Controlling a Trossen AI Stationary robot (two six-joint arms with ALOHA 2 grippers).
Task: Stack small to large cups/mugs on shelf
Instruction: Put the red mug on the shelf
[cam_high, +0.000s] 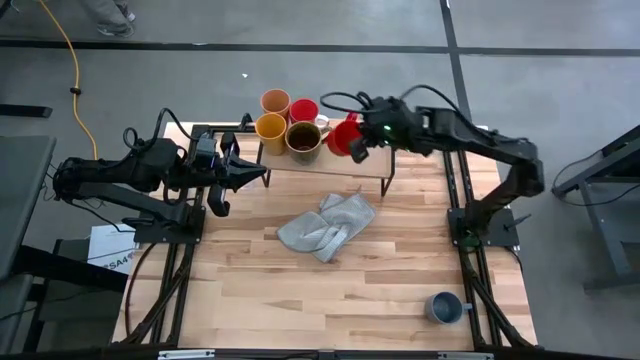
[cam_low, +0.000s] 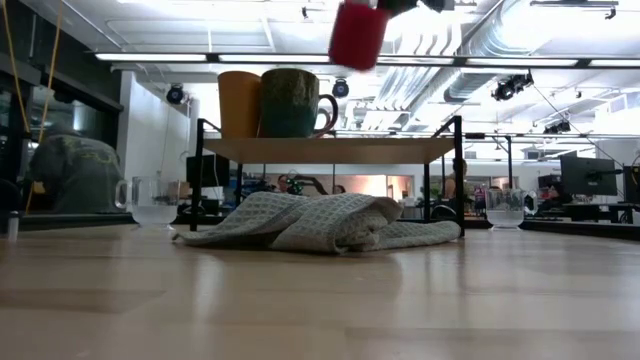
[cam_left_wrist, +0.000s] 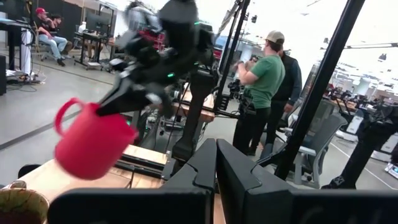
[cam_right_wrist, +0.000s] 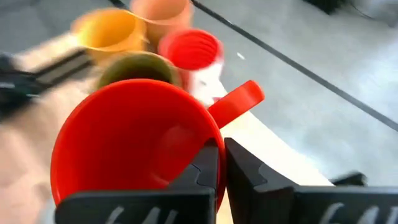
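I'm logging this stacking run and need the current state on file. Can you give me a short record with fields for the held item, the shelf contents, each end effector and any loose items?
held item: red mug, gripped at its rim by the right end effector, lifted above the shelf's right part
shelf: peach-orange tumbler, second red mug, yellow mug, brown mug
left end effector: shut, empty, by the shelf's left end
loose items: grey cloth mid-table; grey-blue mug at the near right corner

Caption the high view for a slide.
Right gripper carries a red mug above the shelf beside four cups.
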